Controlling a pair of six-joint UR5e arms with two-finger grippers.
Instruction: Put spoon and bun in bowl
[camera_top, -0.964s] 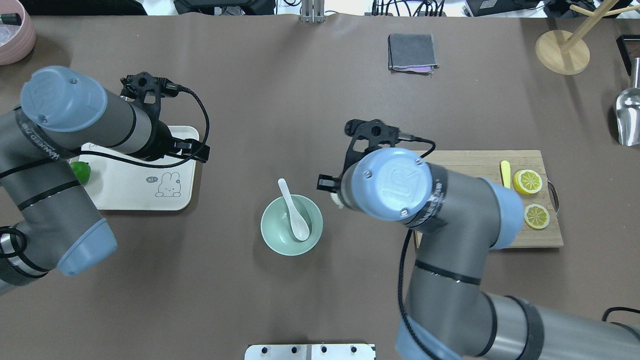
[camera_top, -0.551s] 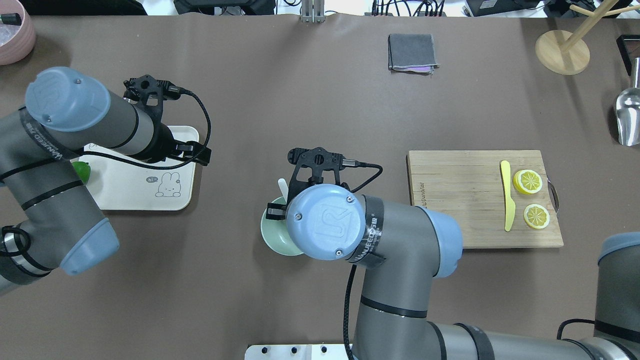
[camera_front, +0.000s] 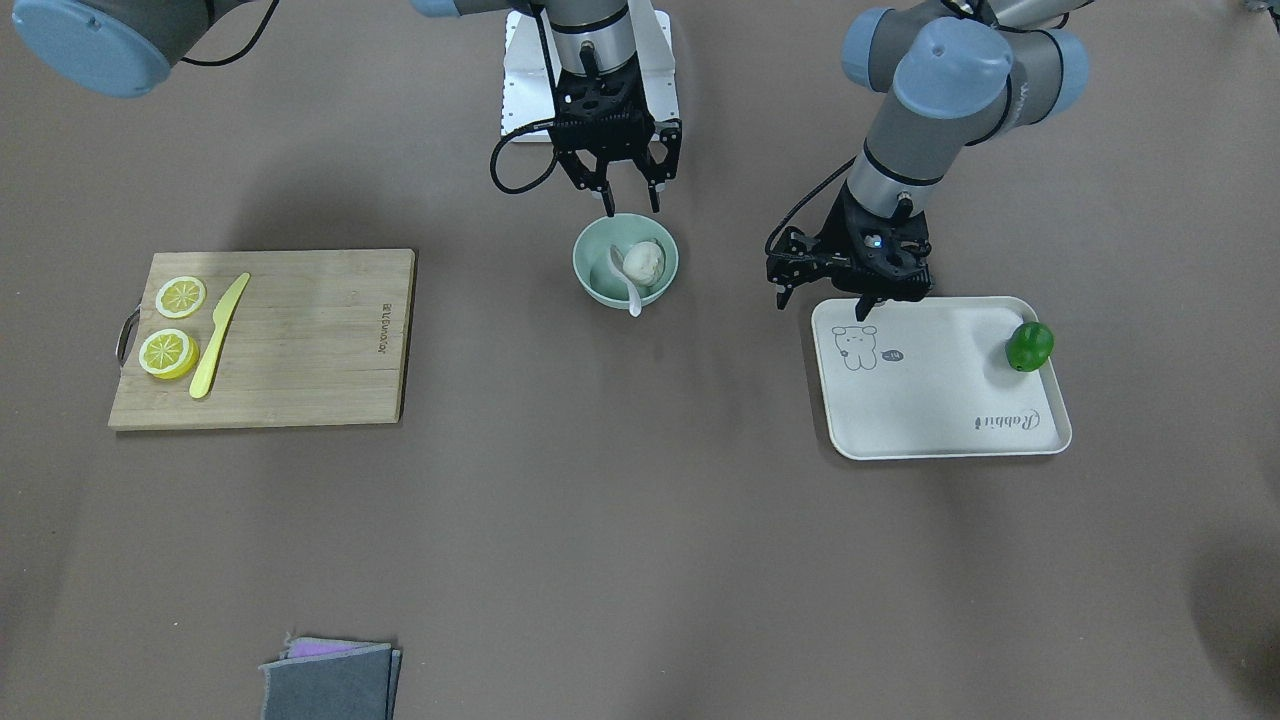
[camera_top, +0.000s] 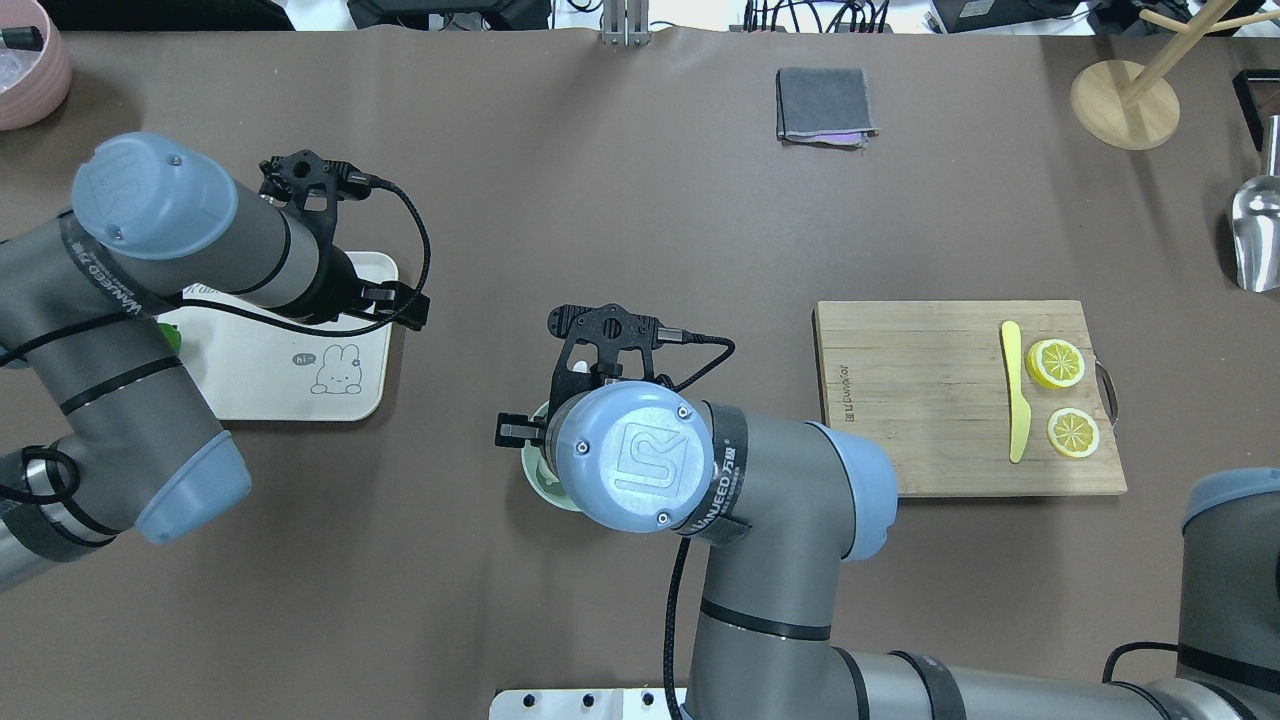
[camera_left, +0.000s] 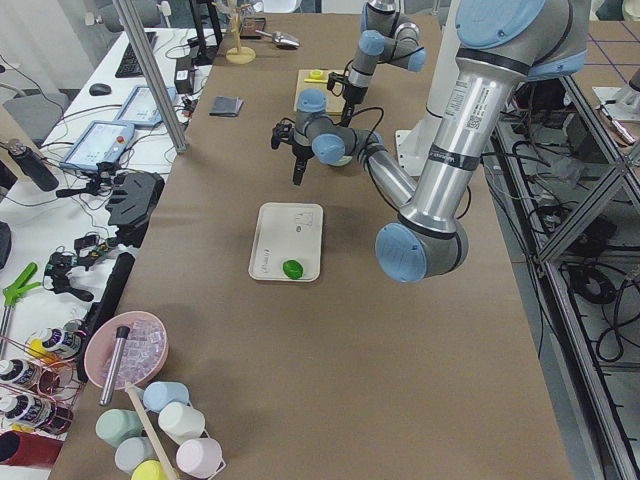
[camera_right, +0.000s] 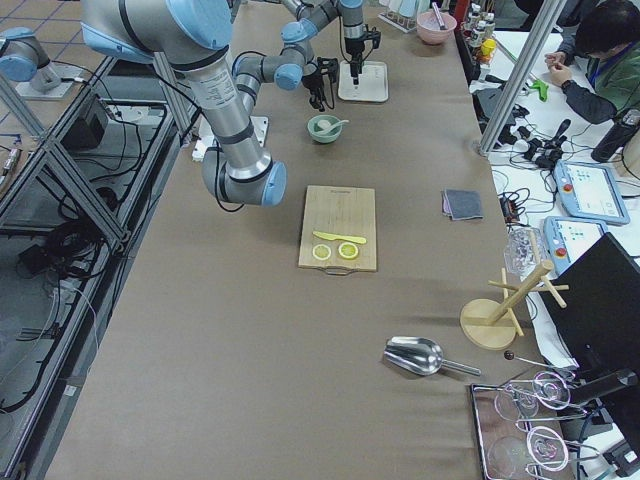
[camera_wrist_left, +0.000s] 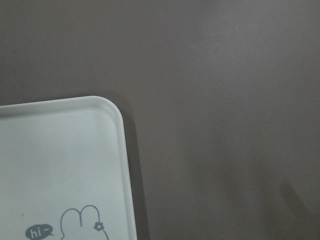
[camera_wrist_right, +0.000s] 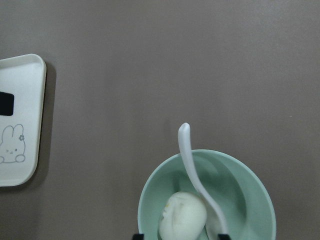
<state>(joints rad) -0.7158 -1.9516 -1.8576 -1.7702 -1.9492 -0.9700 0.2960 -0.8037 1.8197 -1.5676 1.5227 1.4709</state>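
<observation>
The mint-green bowl (camera_front: 592, 272) stands mid-table. The white bun (camera_front: 643, 262) lies inside it, beside the white spoon (camera_front: 628, 288), whose handle sticks out over the rim. The right wrist view shows the bowl (camera_wrist_right: 150, 195), bun (camera_wrist_right: 182, 217) and spoon (camera_wrist_right: 192, 170) from just above. My right gripper (camera_front: 632, 208) hangs open and empty over the bowl's robot-side rim. In the overhead view my right arm covers most of the bowl (camera_top: 535, 478). My left gripper (camera_front: 822, 300) hangs open and empty at the cream tray's corner.
The cream tray (camera_front: 940, 400) holds a small green fruit (camera_front: 1028, 346). A wooden cutting board (camera_front: 300, 340) carries two lemon slices (camera_front: 180, 297) and a yellow knife (camera_front: 218, 335). A grey cloth (camera_front: 330, 680) lies at the far edge.
My right arm swung from beside the bowl to over it with the bun. The bun now lies in the bowl and the gripper is open. My left arm shifted slightly.
</observation>
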